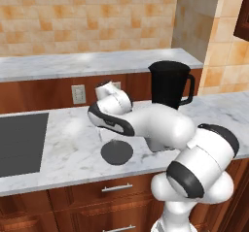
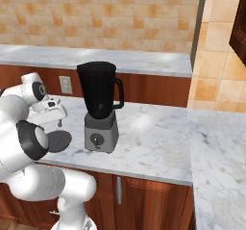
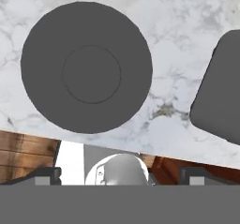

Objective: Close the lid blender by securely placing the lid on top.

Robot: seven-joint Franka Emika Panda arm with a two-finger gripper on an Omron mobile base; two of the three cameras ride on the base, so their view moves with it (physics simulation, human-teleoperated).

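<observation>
The lid (image 1: 116, 152) is a flat dark grey disc lying on the marble counter near its front edge, also seen as the lid (image 2: 58, 140) and, large and round, as the lid (image 3: 86, 67). The blender (image 2: 100, 106) stands just right of it, with a grey base, a front knob and an uncovered black jar (image 1: 168, 85). A corner of the blender base (image 3: 220, 96) shows in the hand view. My gripper (image 1: 102, 135) hangs a little above the lid, pointing down, open and holding nothing. Its fingertips (image 3: 43, 174) stand wide apart.
A dark cooktop (image 1: 19, 141) is set into the counter at the left. A wall outlet (image 1: 78, 94) sits behind the gripper below a raised marble ledge (image 1: 73, 63). Wooden drawers (image 1: 112, 190) lie under the counter edge. The counter continues to the right (image 2: 216, 142).
</observation>
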